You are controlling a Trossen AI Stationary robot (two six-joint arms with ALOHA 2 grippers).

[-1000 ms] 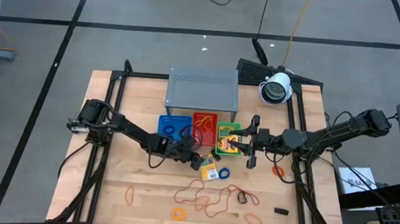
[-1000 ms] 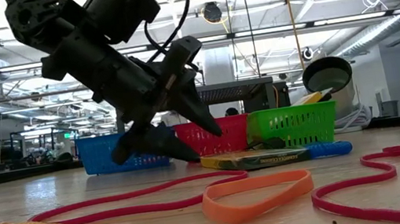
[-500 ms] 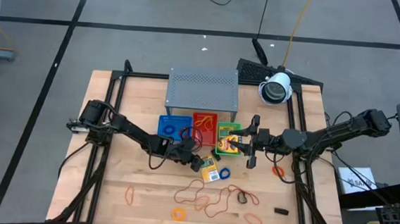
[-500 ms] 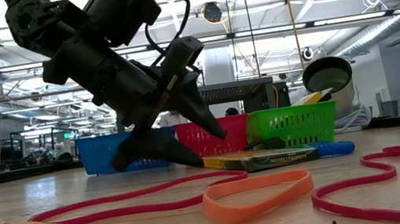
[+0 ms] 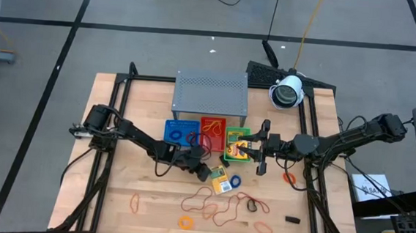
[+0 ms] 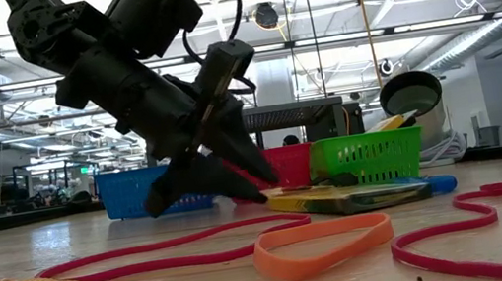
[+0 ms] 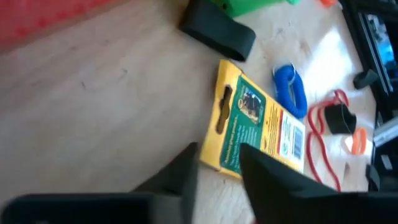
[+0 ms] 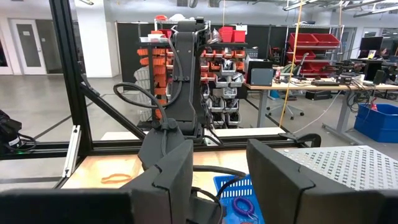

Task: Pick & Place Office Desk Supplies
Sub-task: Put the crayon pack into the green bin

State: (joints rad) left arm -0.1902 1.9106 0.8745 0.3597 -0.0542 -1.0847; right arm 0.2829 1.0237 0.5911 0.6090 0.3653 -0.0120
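- Left gripper (image 5: 210, 174) closing around flat yellow-and-green card packet (image 5: 220, 180); firm grasp not confirmed.
- Right gripper (image 5: 259, 156) apart, empty, high above green plastic tray (image 5: 230, 142).
- Red rubber bands (image 5: 209, 199) lay unsorted nearby.

Open wood is lying left of the blue tray (image 5: 180, 131). Grey perforated shelf (image 5: 210, 92) is blocking the back, the three trays just in front of it. Red cords (image 5: 216, 203) and rubber bands (image 5: 263, 227) are cluttering the near centre; yellow-and-green packet (image 5: 220, 180) and blue ring (image 5: 233, 181) are sitting between.
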